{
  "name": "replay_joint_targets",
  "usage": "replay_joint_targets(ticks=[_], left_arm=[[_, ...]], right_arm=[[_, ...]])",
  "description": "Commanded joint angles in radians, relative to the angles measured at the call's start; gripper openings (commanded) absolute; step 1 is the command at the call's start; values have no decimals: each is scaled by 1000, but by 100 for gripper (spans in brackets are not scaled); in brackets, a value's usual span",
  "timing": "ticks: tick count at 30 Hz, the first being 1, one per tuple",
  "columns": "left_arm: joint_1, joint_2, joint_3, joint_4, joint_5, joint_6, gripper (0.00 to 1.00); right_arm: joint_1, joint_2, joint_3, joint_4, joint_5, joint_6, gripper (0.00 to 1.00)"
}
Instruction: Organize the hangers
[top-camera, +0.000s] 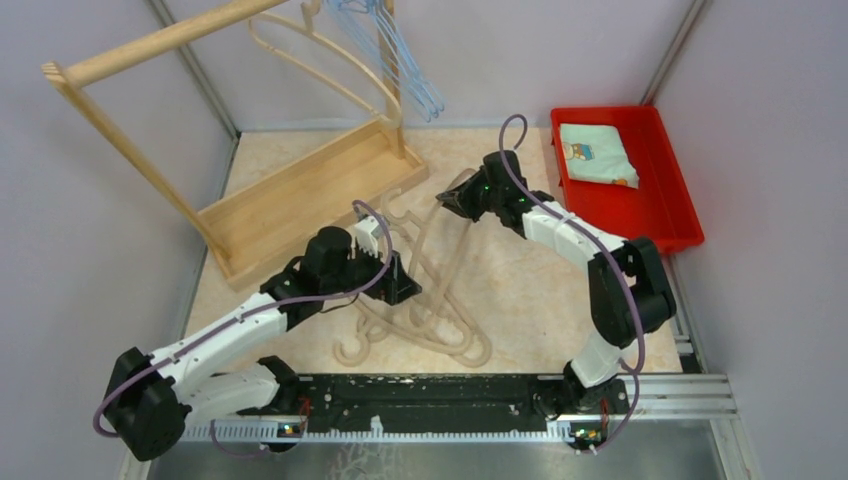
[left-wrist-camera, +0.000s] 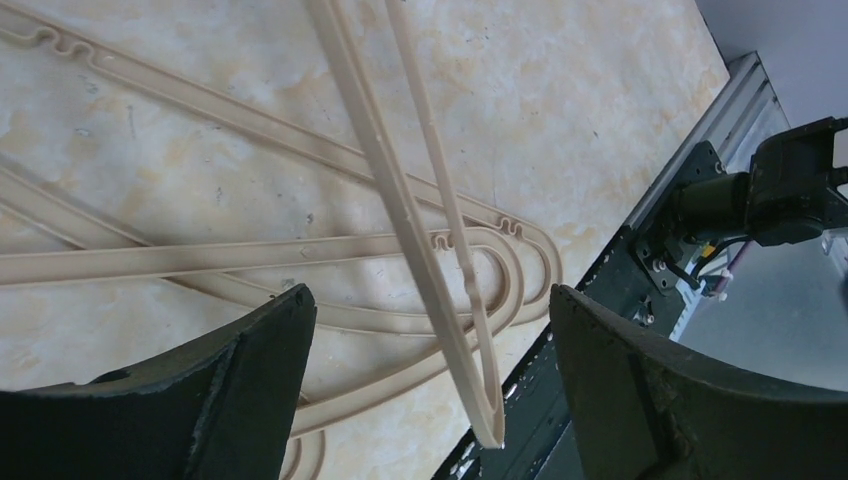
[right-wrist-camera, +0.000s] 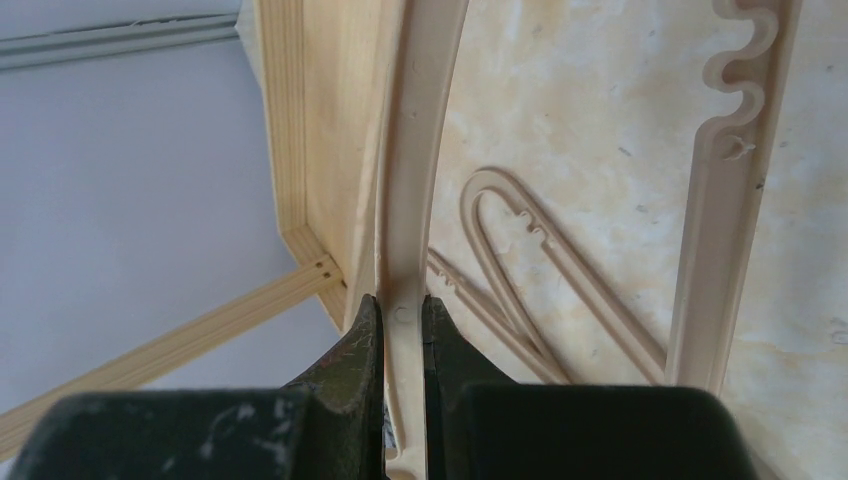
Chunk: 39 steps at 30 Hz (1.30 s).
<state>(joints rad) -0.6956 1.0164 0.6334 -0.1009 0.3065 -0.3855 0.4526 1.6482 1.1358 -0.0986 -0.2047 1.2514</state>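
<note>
Right claw tight on beige hanger

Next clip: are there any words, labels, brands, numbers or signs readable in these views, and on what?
No text can be read in any view.
The folded cloth in the red tray bears a printed picture, but no lettering shows.
The beige hanger clamped in the right gripper has a small moulded mark beside the jaws, too faint to read.
The wooden rack and the blue hangers show no writing.
</note>
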Motion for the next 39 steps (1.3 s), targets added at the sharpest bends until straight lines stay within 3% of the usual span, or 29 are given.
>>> replay_joint_targets(ticks=[1, 7, 11, 16, 20, 23, 25, 29, 31, 39], left_arm=[[-61, 31, 24, 57, -54, -19, 92], [-123, 63, 0, 68, -100, -50, 89], [-139, 57, -7, 32, -149, -53, 78], [-143, 6, -27, -28, -188, -55, 45], [-144, -37, -18, -113, -264, -65, 1], [-144, -60, -2, -174, -307, -54, 0], [-144, -68, 21, -230, -363, -61, 0], [-144, -82, 68, -381, -507, -110, 0], [-144, -109, 81, -436, -575, -141, 0], [-142, -134, 291, -812, -857, -289, 0]], right_arm=[[31, -28, 70, 85, -10, 55, 0], [50, -28, 130, 99, -23, 88, 0], [51, -54, 129, 110, -25, 124, 0], [47, -57, 148, 91, -42, 127, 0], [47, -62, 145, 72, -42, 123, 0], [47, -68, 148, 29, -44, 112, 1], [46, -74, 156, -32, -45, 97, 25], [37, -127, 134, -129, -26, 39, 63], [28, -158, 121, -173, -14, -7, 76], [-30, -284, 51, -310, 28, -133, 79]])
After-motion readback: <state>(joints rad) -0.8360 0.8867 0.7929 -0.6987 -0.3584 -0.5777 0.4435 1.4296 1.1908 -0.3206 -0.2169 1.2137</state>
